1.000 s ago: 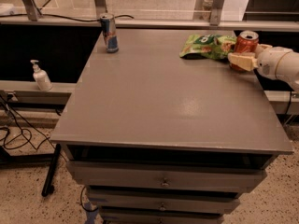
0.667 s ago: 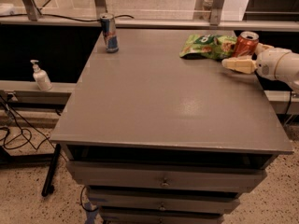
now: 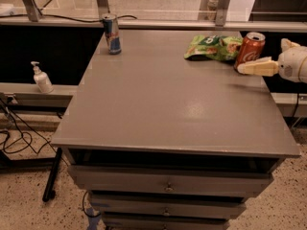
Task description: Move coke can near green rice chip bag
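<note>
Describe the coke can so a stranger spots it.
On the grey cabinet top, look at the far right corner. Beside the bright green snack bag stands a short red soda can with white script, the cream gripper at its right; the other can is slim and blue.

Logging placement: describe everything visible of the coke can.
The coke can is short, red, with white script and a silver top, metal by its look. It stands at the far right of the table, right beside the green rice chip bag, possibly touching it. The gripper is at its base, nearer the table edge.
</note>
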`<state>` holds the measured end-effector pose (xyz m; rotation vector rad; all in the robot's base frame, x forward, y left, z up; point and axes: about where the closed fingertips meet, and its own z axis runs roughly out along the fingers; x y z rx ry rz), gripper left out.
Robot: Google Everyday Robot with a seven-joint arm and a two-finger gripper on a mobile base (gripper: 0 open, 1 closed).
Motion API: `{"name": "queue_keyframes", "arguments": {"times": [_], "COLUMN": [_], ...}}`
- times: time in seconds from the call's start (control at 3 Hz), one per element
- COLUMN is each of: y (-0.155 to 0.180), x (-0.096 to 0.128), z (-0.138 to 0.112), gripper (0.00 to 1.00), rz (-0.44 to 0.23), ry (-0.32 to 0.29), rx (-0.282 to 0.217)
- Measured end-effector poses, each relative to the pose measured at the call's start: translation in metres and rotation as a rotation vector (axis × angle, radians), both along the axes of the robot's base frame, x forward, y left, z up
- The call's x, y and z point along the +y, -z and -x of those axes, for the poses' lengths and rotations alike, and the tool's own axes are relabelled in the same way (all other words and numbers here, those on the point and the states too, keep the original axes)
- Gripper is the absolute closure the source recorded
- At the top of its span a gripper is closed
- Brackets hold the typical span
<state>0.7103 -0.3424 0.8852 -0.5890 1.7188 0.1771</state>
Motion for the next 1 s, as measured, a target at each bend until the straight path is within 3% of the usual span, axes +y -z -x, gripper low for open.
{"name": "queue_keyframes", "arguments": {"times": [0.67,1.0], "y": [-0.082,-0.083], "x": [-0.036,-0.044], "z": [0.078,0.085], "gripper": [0.00,0.00], "rz": [0.063,0.070], "ry": [-0.006,0.004], "rx": [-0.131,-0.135]}}
